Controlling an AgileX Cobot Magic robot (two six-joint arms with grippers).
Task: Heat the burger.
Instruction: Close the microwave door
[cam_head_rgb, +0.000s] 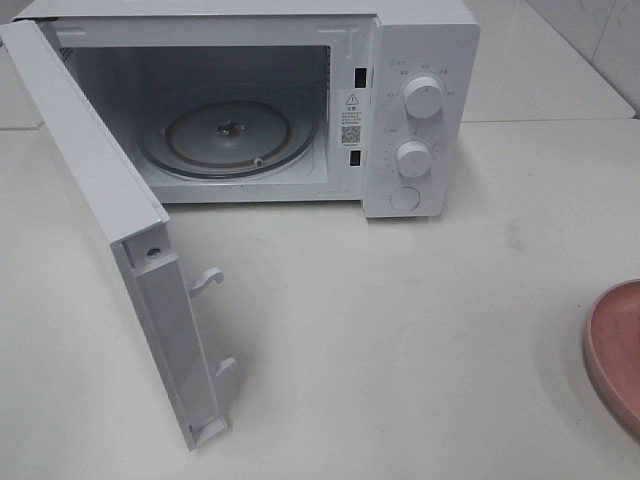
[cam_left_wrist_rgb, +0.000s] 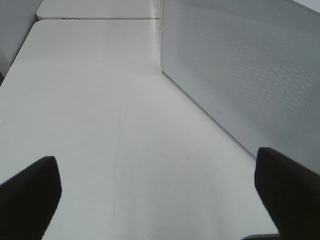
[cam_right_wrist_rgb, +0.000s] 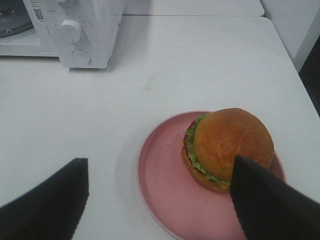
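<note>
Both my grippers gape empty. My right gripper hovers over the burger on its plate, ready to grasp; the microwave door stands open to receive it

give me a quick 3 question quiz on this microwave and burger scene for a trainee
1. True or false: the white microwave's door stands open.
2. Where is the tall golden-bun burger now? A) on the glass turntable B) on the round pink plate C) in the right claw
3. Fill in: both claws are ____.

Key: 1 true. 2 B; the burger sits on the plate, off to one side, on the white table. 3 open; the left claw hangs over bare table.
</note>
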